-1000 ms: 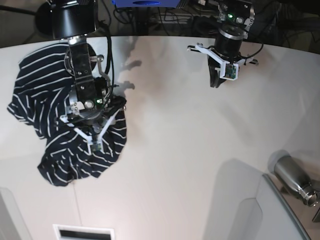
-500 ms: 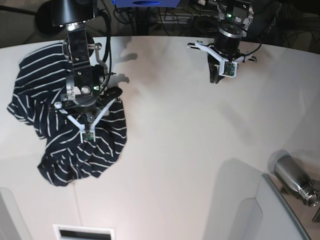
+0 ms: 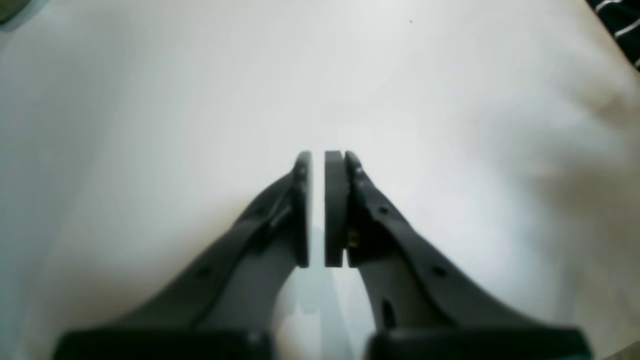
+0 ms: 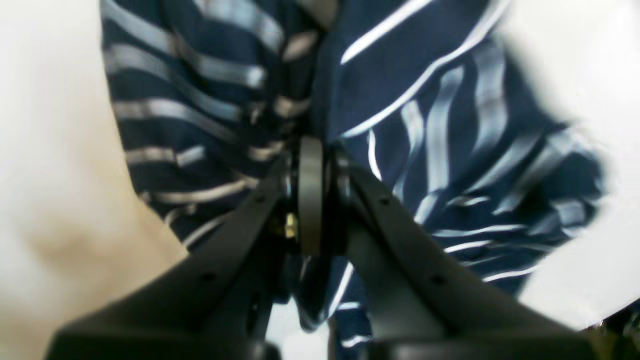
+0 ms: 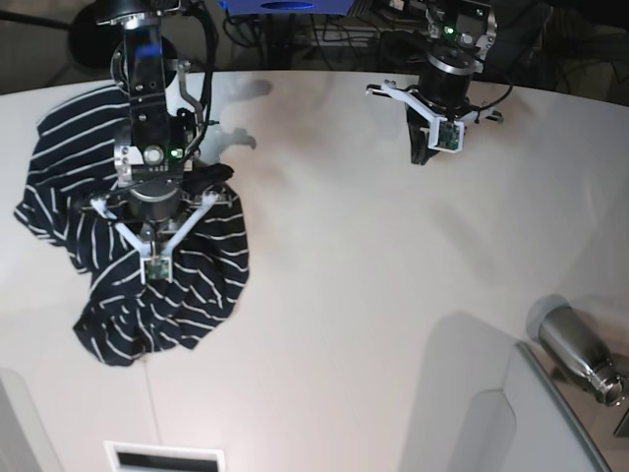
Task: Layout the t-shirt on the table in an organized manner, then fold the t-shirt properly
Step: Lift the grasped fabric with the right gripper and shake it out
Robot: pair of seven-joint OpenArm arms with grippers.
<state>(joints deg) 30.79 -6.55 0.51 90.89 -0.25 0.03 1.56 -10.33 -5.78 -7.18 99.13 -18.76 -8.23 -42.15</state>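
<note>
The right arm reaches down from the far left of the base view, its wrist slanting down over the t-shirt (image 5: 138,246). The right gripper (image 4: 317,200) has its jaws pressed together on a fold of the striped cloth; in the wrist view the fabric bunches up between and around the pads, pinched at a crease where two striped panels meet.

The left arm hangs at the far right of the base view, above bare table (image 5: 373,295), well apart from the shirt. The left gripper (image 3: 318,207) points down with its jaws drawn together, only a thin slit between the flat pads, and nothing between them.

The t-shirt lies crumpled on the left part of the table, not spread flat. Its heap runs longest from the far left toward the near side, ending in a rounded lobe nearest the camera. The stripes run in differing directions across the folds, so which way the collar or hem faces cannot be told. A corner of it shows at the top right of the left wrist view.
</note>
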